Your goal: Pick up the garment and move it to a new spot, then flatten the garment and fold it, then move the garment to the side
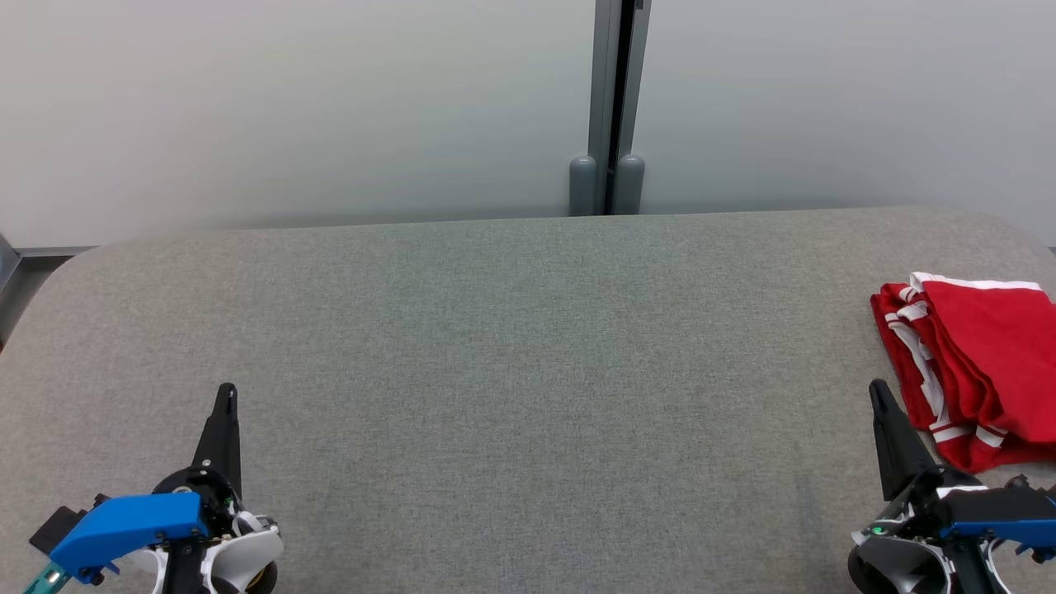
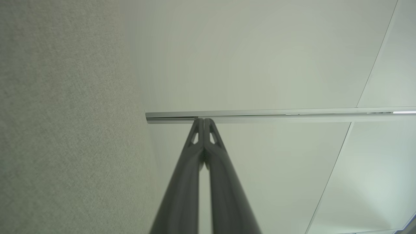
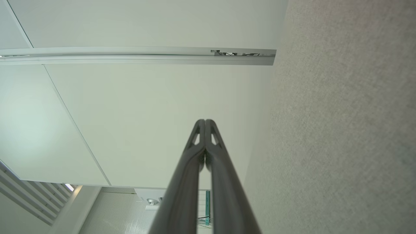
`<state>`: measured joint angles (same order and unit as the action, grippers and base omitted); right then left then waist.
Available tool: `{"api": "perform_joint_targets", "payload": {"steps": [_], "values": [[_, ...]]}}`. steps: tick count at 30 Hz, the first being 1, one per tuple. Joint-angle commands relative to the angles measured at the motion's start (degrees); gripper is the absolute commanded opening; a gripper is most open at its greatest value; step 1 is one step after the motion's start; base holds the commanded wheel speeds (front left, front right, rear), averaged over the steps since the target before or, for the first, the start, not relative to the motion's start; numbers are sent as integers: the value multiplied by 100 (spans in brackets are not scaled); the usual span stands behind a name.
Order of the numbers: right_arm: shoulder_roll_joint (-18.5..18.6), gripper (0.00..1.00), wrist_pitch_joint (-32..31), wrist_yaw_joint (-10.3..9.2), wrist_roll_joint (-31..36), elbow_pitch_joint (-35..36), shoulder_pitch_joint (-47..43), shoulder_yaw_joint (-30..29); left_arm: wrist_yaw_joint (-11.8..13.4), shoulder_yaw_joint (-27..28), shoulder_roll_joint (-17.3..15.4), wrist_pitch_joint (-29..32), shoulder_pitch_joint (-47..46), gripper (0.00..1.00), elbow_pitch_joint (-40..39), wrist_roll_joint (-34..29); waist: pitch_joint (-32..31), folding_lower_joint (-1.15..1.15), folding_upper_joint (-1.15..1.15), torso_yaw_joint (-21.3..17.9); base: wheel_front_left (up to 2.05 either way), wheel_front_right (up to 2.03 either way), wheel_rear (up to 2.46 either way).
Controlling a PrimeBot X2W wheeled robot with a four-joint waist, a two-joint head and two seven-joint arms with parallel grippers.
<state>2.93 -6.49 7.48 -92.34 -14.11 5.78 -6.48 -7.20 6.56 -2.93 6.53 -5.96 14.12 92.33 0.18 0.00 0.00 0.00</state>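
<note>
Head view, lower left of frame: left gripper (image 1: pixel 225 394) sits over the grey fabric surface (image 1: pixel 528 371), fingers pressed together and pointing up the frame, holding nothing. Centre of frame: bare grey fabric, with a grey post (image 1: pixel 615 107) rising against the pale wall behind. Lower right: right gripper (image 1: pixel 877 389), jaws likewise closed and empty. Right edge: the garment (image 1: pixel 982 363), red with white trim, lies folded in a layered bundle on the surface, partly cut off by the frame. It lies just beside the right gripper, above and to its right, a strip of grey showing between finger and cloth. It is well apart from the left gripper. Both wrist views confirm the fingers (image 2: pixel 195 152) (image 3: pixel 195 152) meeting at the tips.
</note>
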Motion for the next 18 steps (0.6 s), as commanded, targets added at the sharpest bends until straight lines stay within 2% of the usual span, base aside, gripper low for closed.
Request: {"api": "perform_joint_targets", "payload": {"steps": [1,18], "values": [[-9,0,-21,2,-13,16,82,-19,-52,13,14,24,-53,0,-24,14,0,0,0,0,0,0,0],[-9,0,-20,2,-14,16,82,-17,-52,11,13,23,-53,0,-25,15,0,0,0,0,0,0,0]]}}
